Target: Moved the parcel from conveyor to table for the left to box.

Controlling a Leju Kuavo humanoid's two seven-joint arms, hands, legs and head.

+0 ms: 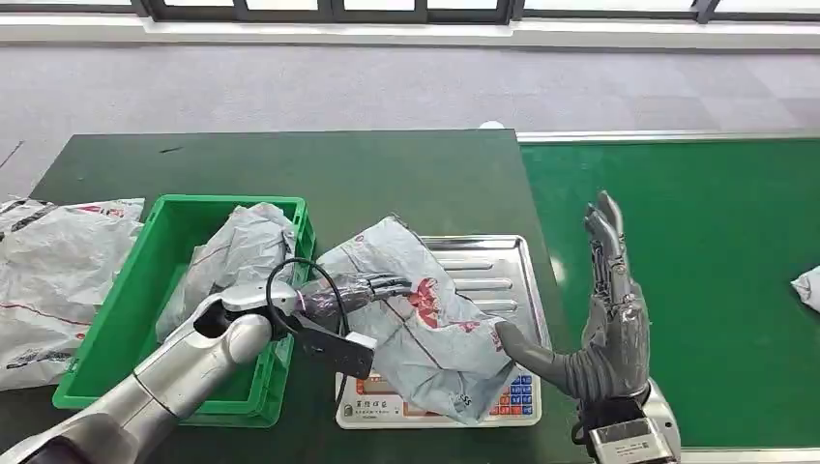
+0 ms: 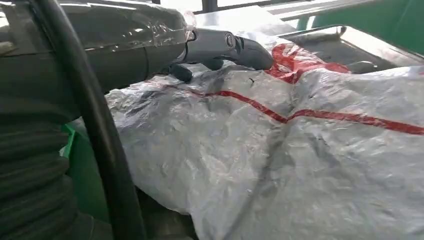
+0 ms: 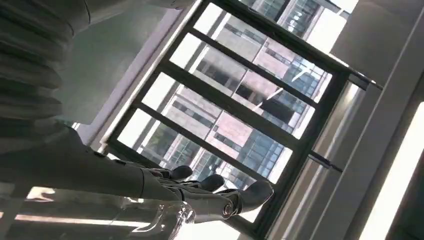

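A crumpled grey parcel (image 1: 425, 329) with red print lies across the metal tray of a scale (image 1: 503, 261) on the dark green table (image 1: 387, 174). My left hand (image 1: 363, 290) reaches over from the green bin's side and rests flat on top of the parcel, fingers stretched out along the plastic. The left wrist view shows the fingers of that hand (image 2: 220, 47) lying on the grey film (image 2: 300, 165), the tray (image 2: 350, 45) behind. My right hand (image 1: 604, 319) stands upright and open to the right of the parcel, thumb near its edge. The right hand (image 3: 200, 192) points up toward windows.
A green bin (image 1: 126, 290) with another grey parcel (image 1: 237, 251) inside sits left of the scale. More grey bags (image 1: 58, 271) lie at the table's left edge. The bright green conveyor (image 1: 716, 271) runs on the right, with one parcel (image 1: 807, 287) at its far right edge.
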